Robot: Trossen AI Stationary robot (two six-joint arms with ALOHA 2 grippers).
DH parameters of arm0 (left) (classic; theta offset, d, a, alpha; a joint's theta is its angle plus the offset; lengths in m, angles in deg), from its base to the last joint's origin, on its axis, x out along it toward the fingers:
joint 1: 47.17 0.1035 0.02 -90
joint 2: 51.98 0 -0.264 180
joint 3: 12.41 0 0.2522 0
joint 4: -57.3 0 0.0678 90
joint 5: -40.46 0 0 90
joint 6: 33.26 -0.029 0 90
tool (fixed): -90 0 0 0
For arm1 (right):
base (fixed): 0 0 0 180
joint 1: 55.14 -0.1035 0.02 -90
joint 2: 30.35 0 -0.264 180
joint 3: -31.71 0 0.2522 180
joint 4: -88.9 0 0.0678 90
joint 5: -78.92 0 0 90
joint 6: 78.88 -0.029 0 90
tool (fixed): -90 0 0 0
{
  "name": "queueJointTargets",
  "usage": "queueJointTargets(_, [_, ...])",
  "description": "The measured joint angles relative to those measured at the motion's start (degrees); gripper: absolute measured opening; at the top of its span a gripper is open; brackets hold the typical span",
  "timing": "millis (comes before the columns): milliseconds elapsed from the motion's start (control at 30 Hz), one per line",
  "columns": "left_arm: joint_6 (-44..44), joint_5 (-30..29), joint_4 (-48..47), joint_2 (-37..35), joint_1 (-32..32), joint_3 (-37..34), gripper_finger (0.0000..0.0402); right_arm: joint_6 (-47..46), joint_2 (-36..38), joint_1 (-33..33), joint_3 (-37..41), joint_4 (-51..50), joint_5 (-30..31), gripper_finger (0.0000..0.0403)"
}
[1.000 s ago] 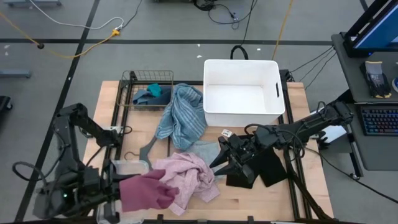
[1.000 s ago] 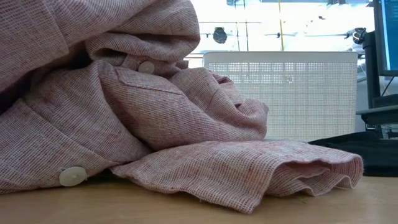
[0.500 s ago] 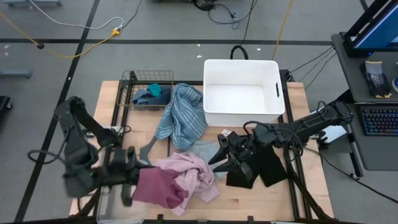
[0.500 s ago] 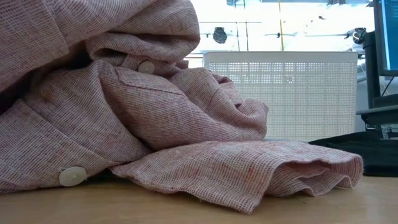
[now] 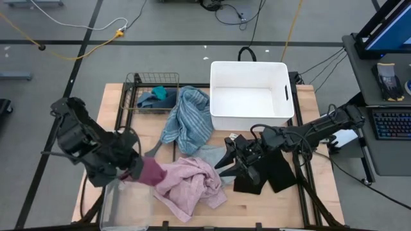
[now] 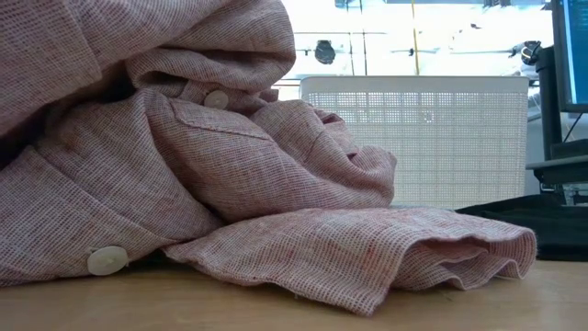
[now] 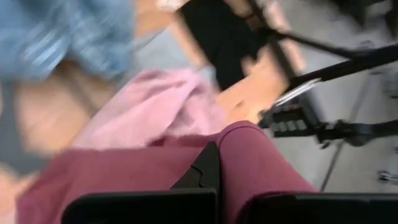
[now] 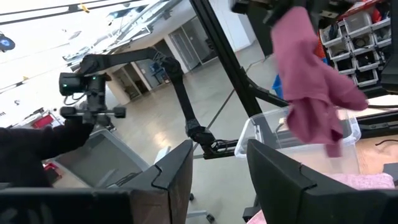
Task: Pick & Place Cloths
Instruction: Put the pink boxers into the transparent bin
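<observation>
My left gripper (image 5: pixel 133 168) is over the table's near left part and is shut on the maroon cloth (image 5: pixel 152 172), which also hangs in the right wrist view (image 8: pixel 311 81). The pink cloth (image 5: pixel 191 183) lies crumpled on the table beside it and fills the low view (image 6: pixel 184 156). The blue-striped towel (image 5: pixel 189 119) lies at mid table. My right gripper (image 5: pixel 223 163) is open and high by the black shorts (image 5: pixel 268 174), touching nothing that I can see. Small teal and navy pieces (image 5: pixel 154 97) lie in the wire basket. My left gripper pinches a bunched fold of the maroon cloth (image 7: pixel 249 162) between its two fingers. The cloth hangs slack below the gripper, and its lower end (image 8: pixel 333 140) hangs over the clear box, off the table.
A white bin (image 5: pixel 250 96) stands at the far right and a wire basket (image 5: pixel 152 82) at the far left. A clear plastic box (image 5: pixel 125 206) sits at the near left edge. A grey hanger (image 5: pixel 154 151) lies near the towel. A keyboard (image 5: pixel 390 125) lies beyond the table's right side.
My left gripper has come down from over the near left edge and moved toward the far edge and the table's middle, turning as it went. The maroon cloth has gone with it, still held in the air, and now hangs bunched below the fingers.
</observation>
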Motion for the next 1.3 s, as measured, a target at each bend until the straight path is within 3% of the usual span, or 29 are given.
queueJointTargets(300, [19.1,13.4,-12.0,0.8,-4.8,0.0,0.0,1.4,0.0,0.8,0.0,-0.3,0.0,0.0144])
queueJointTargets(467, [27.8,17.4,-12.1,1.8,-9.2,-0.7,0.0,1.4,0.0,2.0,0.0,-0.4,0.0,0.0144])
queueJointTargets(800, [43.4,37.5,-12.1,6.2,-14.6,-0.7,0.0,1.4,0.0,3.4,0.0,-0.4,0.0,0.0144])
queueJointTargets(1300, [41.7,35.0,-12.0,9.1,-14.2,-1.5,0.0,-0.1,0.0,3.4,0.0,0.1,0.0,0.0144])
